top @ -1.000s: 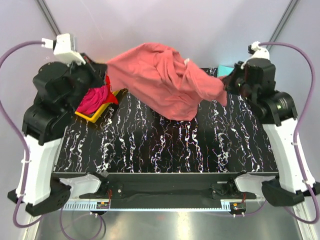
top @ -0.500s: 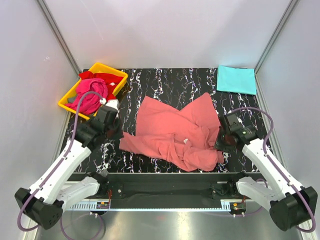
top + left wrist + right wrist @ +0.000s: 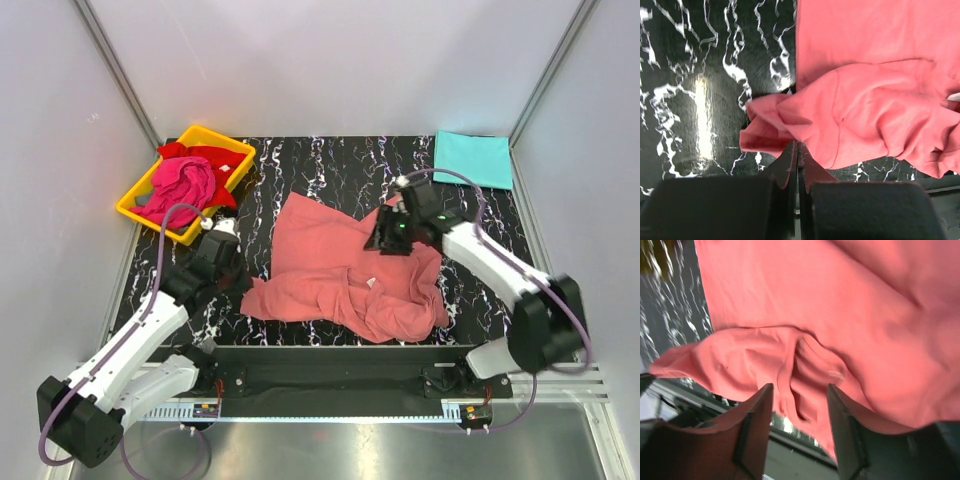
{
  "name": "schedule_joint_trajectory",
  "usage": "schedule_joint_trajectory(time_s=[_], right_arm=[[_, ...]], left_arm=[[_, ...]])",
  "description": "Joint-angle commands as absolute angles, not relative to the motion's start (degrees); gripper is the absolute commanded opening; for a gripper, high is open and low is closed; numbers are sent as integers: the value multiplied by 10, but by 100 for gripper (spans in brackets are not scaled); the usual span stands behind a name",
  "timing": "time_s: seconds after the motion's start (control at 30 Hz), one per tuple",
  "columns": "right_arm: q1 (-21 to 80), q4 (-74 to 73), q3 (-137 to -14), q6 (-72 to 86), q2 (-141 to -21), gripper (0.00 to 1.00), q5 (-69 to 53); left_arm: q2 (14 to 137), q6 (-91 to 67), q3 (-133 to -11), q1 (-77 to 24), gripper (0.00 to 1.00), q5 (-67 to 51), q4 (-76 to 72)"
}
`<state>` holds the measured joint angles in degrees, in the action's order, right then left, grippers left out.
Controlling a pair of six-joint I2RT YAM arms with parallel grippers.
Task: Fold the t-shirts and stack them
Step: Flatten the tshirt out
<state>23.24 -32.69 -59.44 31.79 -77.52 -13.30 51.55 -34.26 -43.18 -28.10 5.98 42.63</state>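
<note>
Left tool [image 3: 238,283]: fingers pressed together, pinching the near-left corner of the salmon-pink soft cloth t-shirt [image 3: 330,265]. The wrist view shows a bunched fold of cloth caught at the tips.

Right tool [image 3: 385,238] hovers over the shirt's far-right part. Its fingers are spread with nothing between them, and the cloth lies loose beneath.

The shirt rests crumpled on the black, white-veined marbled tabletop [image 3: 330,165]. Its far half is fairly flat and its near edge is rucked into overlapping folds, so it is not yet laid out for folding.

Judgement: the left pinch anchors one corner so the cloth can be drawn taut, and the right is free to take another edge.

Turquoise cloth t-shirt [image 3: 472,160] lies folded flat beyond the salmon shirt's far-right corner, likely the base of the stack.

Yellow plastic tray [image 3: 225,140] sits off the salmon shirt's far-left. It holds a magenta cloth t-shirt [image 3: 180,185] and a red cloth t-shirt [image 3: 215,158], both bundled and unfolded.

Task looks early: one folded, three to go.
</note>
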Motion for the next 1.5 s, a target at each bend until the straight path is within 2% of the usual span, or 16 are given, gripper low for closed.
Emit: schedule_joint_trajectory(time_s=[0.0,0.2,0.37,0.43,0.5,0.6,0.7,0.73,0.8,0.9,0.93,1.0,1.2,1.33,1.43,1.47], right_arm=[[287,-229,-634,241,-858,57,-196],[316,-168,-705,153,-948,59,-309],[316,-141,-708,132,-936,62,-291],[316,-119,-702,114,-947,67,-344],[316,-100,-707,84,-995,71,-392],[319,-188,-786,48,-1097,74,-462],[332,-239,-812,17,-1128,71,-369],[332,-250,-810,13,-1128,70,-351],[333,-279,-805,11,-1117,66,-316],[333,-289,-767,6,-1082,64,-258],[333,-287,-749,6,-1076,65,-246],[333,-282,-743,4,-1075,65,-254],[334,-319,-767,3,-1122,66,-212],[334,-307,-750,5,-1117,48,-217],[334,-298,-737,19,-1096,19,-187],[334,-294,-735,32,-1073,4,-172]], left_arm=[[494,-368,-413,-276,0,54,384],[456,-331,-405,-273,0,40,344],[449,-259,-489,-273,0,-95,279],[452,-259,-524,-273,0,-101,286],[451,-264,-544,-273,0,-74,316],[481,-304,-572,-273,0,41,442],[516,-340,-555,-271,0,73,505],[513,-351,-544,-270,3,75,511],[497,-379,-505,-269,20,87,516],[435,-441,-475,-267,63,144,521],[415,-458,-470,-267,69,160,521],[409,-456,-461,-266,74,183,503],[490,-424,-440,-257,75,127,434],[536,-400,-426,-244,77,113,385],[573,-385,-435,-225,77,98,362],[580,-380,-440,-223,77,88,359]])
